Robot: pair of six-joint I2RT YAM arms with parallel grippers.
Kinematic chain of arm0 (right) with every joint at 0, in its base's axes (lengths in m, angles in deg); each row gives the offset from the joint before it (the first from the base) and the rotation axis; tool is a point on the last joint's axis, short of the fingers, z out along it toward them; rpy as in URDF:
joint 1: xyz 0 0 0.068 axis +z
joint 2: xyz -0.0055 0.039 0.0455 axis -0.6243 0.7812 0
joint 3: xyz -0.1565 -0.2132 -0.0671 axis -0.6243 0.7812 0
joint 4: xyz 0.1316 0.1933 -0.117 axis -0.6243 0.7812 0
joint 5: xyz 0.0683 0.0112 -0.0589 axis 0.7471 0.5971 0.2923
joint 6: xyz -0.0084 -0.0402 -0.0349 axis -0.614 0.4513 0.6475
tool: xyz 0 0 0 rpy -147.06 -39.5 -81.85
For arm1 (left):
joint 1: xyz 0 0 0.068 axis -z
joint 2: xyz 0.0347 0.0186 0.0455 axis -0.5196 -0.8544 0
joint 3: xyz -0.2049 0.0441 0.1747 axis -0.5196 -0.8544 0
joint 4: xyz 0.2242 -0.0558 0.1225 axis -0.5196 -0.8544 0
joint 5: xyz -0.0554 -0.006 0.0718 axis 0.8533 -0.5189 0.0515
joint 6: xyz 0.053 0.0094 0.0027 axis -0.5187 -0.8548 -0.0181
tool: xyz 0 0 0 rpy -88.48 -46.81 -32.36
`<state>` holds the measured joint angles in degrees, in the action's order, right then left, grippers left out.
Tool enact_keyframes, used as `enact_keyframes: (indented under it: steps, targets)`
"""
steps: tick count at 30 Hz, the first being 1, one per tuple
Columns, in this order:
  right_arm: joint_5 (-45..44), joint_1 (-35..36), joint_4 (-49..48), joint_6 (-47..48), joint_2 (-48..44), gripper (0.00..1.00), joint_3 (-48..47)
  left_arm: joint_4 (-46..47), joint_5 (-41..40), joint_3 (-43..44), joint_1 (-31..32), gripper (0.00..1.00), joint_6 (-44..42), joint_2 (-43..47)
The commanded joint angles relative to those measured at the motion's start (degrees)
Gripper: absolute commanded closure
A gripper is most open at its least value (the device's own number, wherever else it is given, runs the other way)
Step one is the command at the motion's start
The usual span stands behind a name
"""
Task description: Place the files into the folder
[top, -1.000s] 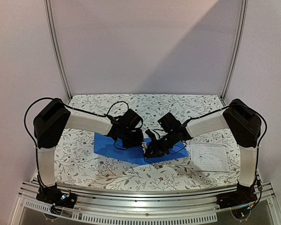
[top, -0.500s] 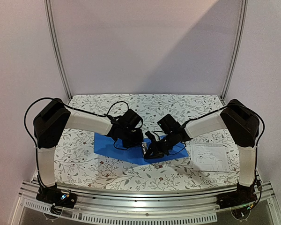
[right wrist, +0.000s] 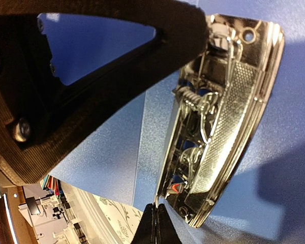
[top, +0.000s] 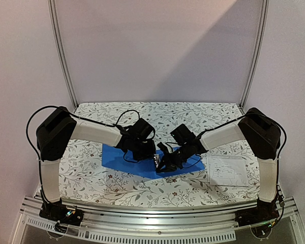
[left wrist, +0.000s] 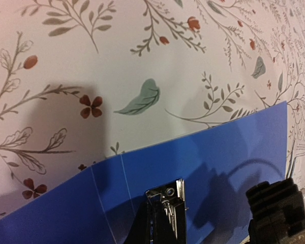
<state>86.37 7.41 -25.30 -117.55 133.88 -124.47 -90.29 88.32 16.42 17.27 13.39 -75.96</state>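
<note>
Right gripper [top: 163,163] has closed over the folder [top: 117,158] since a second ago. Its jaws are now clenched at the end of the metal clip [right wrist: 218,117]; can't tell if it grasps anything. Left gripper [top: 148,152] unchanged, clenched over folder middle. Paper [top: 227,169] unmoved, just right of folder.

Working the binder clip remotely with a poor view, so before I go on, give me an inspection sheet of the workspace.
Surface: floral-patterned table, flat.
Job's things: blue folder lies open on it, metal clip showing; files, one white sheet, lie on the table right of it, outside it.
Clutter: nothing seen.
End effectors: left end effector and right end effector both shut, tips at the clip; grip on it unclear.
Cables: black loops along both arms.
Surroundings: metal frame posts, plain walls.
</note>
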Motion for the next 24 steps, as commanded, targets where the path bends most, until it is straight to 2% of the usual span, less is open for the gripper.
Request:
enact_keyframes:
  steps: [1, 6, 11, 14, 18, 21, 24]
  targets:
    - [-6.27, -1.55, 5.16, -2.8, 3.0, 1.0, 1.39, -2.96, 0.21, -2.0, -0.33, 1.0, -0.89, -1.96]
    - [-8.78, -3.82, 5.0, -6.85, 2.58, 1.0, 5.76, -2.93, 0.21, -2.27, -0.33, 1.0, -1.07, -1.86]
    - [-12.69, -4.02, 7.39, -5.0, 2.61, 1.0, 4.55, -2.85, 1.47, -1.99, -0.33, 1.0, -1.34, -2.57]
    - [-15.16, -2.85, 4.38, -3.68, -0.98, 1.0, 4.38, -2.85, 1.82, -1.69, -0.33, 1.0, -1.44, -3.02]
    - [-10.58, -0.39, -3.85, -0.81, -7.17, 1.0, 4.06, -2.93, 2.09, -1.58, -0.39, 1.0, -1.48, -3.11]
    - [-3.45, -0.3, -14.06, -4.12, -9.98, 0.99, 6.3, -3.01, 2.06, -1.43, -0.42, 1.0, -1.53, -3.08]
    - [-1.61, -0.27, -15.9, -6.31, -10.62, 0.88, 6.61, -2.9, 2.14, -1.32, -0.41, 1.0, -1.66, -2.94]
